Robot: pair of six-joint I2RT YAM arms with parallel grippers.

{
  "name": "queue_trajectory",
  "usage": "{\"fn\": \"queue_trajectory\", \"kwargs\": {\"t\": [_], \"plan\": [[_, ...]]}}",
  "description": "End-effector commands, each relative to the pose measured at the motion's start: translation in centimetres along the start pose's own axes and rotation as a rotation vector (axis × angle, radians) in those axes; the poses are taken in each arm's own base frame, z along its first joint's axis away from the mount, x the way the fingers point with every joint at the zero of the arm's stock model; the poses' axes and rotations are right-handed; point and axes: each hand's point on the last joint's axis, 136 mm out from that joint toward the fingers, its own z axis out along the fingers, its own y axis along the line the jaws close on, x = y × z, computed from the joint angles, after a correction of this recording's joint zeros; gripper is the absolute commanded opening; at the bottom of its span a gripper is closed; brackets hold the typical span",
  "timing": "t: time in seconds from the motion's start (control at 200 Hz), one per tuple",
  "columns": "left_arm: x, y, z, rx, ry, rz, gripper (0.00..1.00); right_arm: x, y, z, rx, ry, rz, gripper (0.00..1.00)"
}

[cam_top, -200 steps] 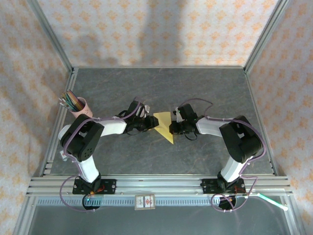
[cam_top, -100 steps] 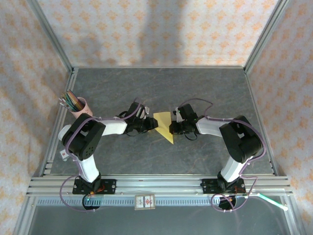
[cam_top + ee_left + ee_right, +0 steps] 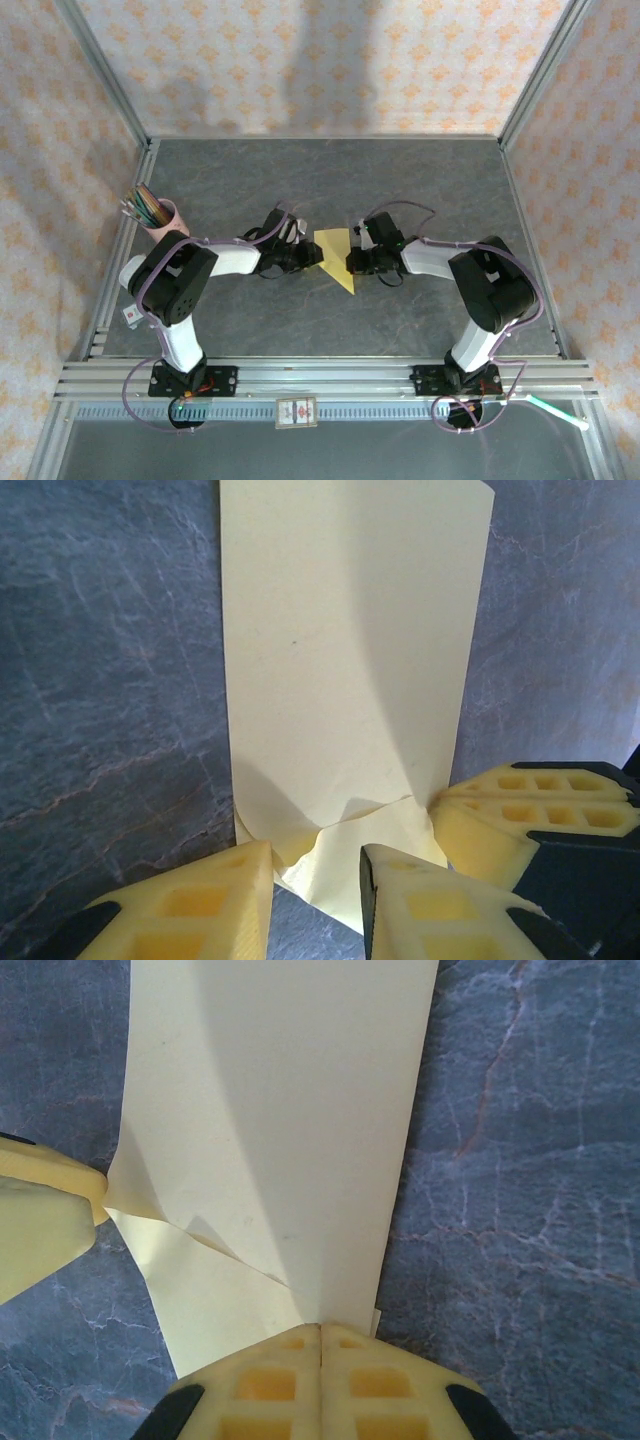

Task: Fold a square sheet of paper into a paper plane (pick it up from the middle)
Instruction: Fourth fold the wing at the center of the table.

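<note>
The paper (image 3: 336,258) lies in the middle of the tabletop (image 3: 300,180), at the centre of the top view, folded into a four-sided strip with a slanted lower end, its point towards the lower right. The two tools meet it from either side.

The right tool (image 3: 320,1345) is pressed together. In its wrist view the paper's near edge runs straight into the closed tips at the bottom of the frame, so it looks to be pinching that edge, with a lower layer showing to the lower left.

The left tool (image 3: 315,870) is spread part way. In its wrist view a buckled, slightly torn-looking corner of the paper sits in the gap at the bottom centre of the frame. No finger clamps it. One right-tool finger (image 3: 520,810) sits just beside that corner, at the lower right of the frame.

I judge the step in hand to be a mid-task fold. The sheet is past its first creases but is no dart yet, and one side is anchored while the other is being taken up.

The next move calls for the left tool to close on the loose corner without crumpling it further. It should then carry that layer over along a clean line while the right pinch keeps the sheet from sliding. The paper is thin, so a skewed pull could tear it or spoil the crease.
</note>
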Motion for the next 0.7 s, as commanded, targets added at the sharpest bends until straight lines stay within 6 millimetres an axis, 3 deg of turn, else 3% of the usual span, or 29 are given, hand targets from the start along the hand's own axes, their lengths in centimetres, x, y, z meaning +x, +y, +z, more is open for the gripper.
{"fn": "queue_trajectory", "kwargs": {"t": [0.0, 0.465, 0.696], "plan": [[-0.4, -1.2, 0.3, 0.039, 0.002, 0.040, 0.29, 2.0, -2.5, 0.6, 0.090, 0.052, 0.019, 0.05], [-0.2, 1.0, 0.4, -0.028, -0.010, 0.050, 0.26, 2.1, -2.6, 0.7, 0.094, 0.055, 0.020, 0.05], [0.2, 0.5, 0.5, 0.023, 0.006, 0.030, 0.29, 2.1, -2.6, 0.7, 0.095, 0.056, 0.020, 0.05]]}}
